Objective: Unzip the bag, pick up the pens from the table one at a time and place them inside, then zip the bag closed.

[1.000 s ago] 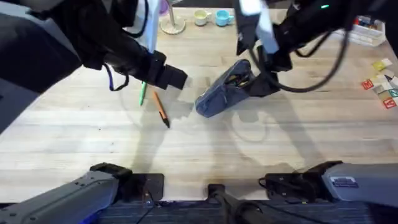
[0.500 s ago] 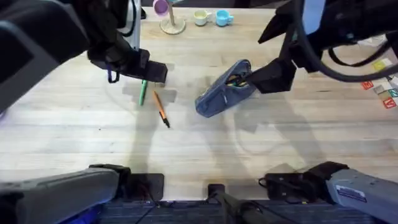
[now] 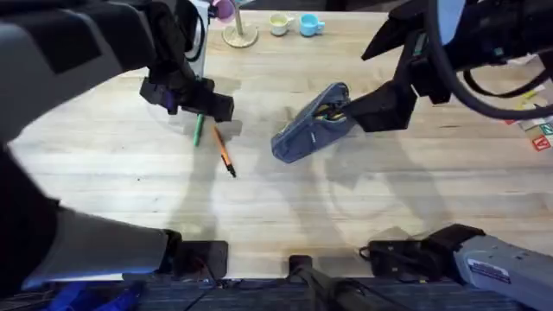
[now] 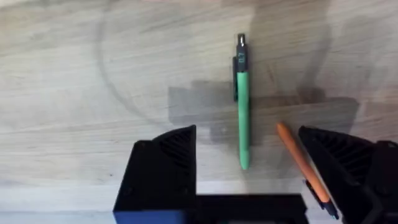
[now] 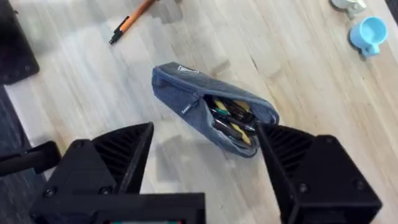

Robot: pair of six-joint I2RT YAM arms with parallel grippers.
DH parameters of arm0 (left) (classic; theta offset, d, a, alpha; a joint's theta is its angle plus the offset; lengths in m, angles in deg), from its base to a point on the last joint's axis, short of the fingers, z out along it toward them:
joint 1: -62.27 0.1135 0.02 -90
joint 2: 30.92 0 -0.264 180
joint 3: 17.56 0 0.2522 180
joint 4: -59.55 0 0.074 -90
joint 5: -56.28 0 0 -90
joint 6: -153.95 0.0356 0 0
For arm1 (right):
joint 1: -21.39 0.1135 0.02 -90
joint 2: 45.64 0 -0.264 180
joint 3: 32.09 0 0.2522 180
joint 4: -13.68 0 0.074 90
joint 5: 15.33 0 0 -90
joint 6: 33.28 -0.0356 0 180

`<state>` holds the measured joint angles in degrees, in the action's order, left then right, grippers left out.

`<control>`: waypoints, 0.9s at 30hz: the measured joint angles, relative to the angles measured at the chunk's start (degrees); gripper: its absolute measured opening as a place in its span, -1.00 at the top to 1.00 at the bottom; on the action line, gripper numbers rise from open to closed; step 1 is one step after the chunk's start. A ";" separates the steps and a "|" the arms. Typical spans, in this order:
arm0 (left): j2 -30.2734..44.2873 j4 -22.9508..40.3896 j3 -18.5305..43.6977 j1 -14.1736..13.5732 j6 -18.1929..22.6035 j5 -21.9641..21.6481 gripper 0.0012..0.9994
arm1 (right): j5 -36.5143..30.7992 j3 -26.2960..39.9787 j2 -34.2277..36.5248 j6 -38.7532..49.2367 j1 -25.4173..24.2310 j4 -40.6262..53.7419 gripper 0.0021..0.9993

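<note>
The left gripper (image 4: 245, 180) is being held with jaws wide apart, empty, over the green pen (image 4: 242, 102) and orange pen (image 4: 303, 165) on the table (image 3: 130, 173), while the right gripper (image 5: 202, 158) is being held likewise open beside the unzipped bag (image 5: 211, 115).

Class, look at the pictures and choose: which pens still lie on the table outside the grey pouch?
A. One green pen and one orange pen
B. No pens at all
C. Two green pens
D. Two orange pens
A: on the table, a green pen and an orange pen lie side by side under the left pincer, apart from the open pouch.
</note>
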<state>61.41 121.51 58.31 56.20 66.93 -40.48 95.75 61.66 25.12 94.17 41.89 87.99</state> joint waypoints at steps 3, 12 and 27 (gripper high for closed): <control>2.51 -0.02 0.00 0.84 -2.87 0.07 -0.99 | 0.02 0.00 0.00 0.00 0.28 0.00 -0.99; 6.06 -1.06 0.71 4.00 -6.90 3.06 -0.99 | 0.02 0.00 0.00 0.00 0.33 0.00 -0.99; 7.37 -1.39 1.70 4.19 -8.19 6.16 0.34 | 0.00 0.00 0.00 0.00 0.33 -0.04 -0.99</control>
<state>68.78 120.12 60.01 60.38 58.74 -34.32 95.75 61.66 25.12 94.17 42.23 87.95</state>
